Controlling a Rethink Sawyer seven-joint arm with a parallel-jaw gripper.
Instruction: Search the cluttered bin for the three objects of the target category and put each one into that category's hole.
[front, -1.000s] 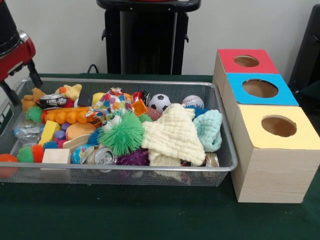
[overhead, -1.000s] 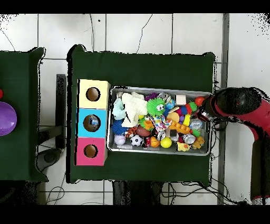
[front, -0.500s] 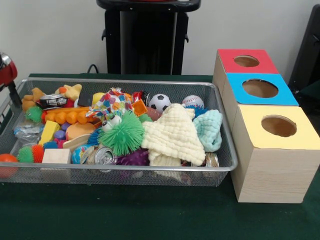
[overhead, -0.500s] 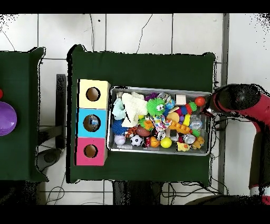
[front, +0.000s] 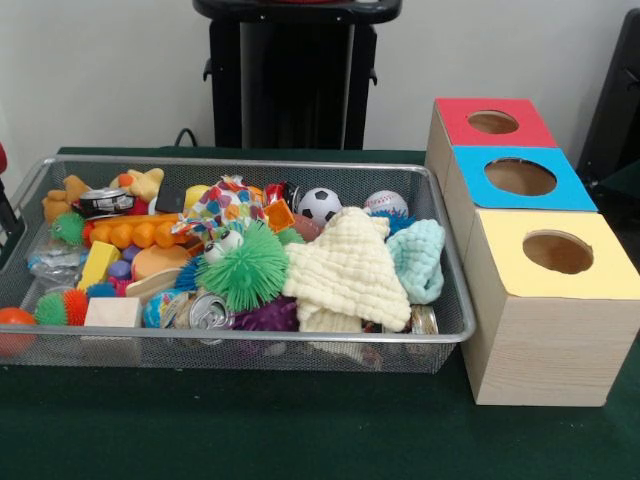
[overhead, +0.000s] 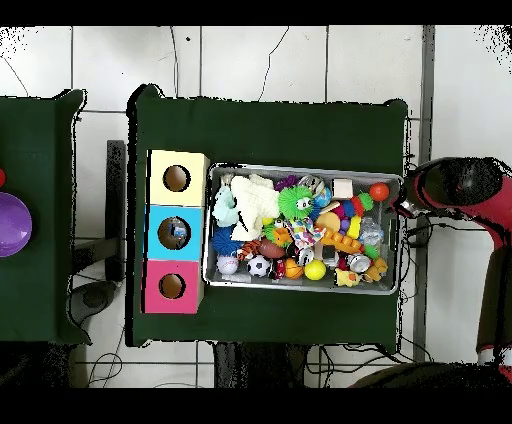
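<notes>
My arm (overhead: 462, 190) sits off past the end of the wire mesh bin (front: 300, 166), clear of the green bench (front: 250, 430); from above only its red and black bulk shows beside the bin's end wall, and from the front just a dark sliver at the picture's edge. I cannot tell whether my jaws are open or closed, since neither view shows them plainly.

The bin is crowded. A pale yellow waffle cloth (front: 345, 272) lies heaped on the side toward the boxes, with a mint green cloth (front: 417, 258) just beside it against the bin wall. A green spiky ball (front: 248, 268) rests in the middle, touching the yellow cloth. Behind them lie a small soccer ball (front: 319, 204) and a baseball (front: 386, 203), near each other along the far wall. A drinks can (front: 205, 312) lies tipped on its side at the front, next to a plain wooden block (front: 112, 312). A yellow block (front: 98, 265), an orange bumpy toy (front: 135, 233) and a tan plush animal (front: 64, 196) fill the other end, and an orange ball (front: 14, 320) sits in the front corner.

Beside the bin stands a row of three wooden boxes, touching one another: the yellow-topped box (front: 545, 300) nearest the front, the blue-topped box (front: 520, 178) between, and the red-topped box (front: 492, 122) farthest back. Each has one round hole in its top. From above, something lies inside the blue box's hole; what it is I cannot tell.
</notes>
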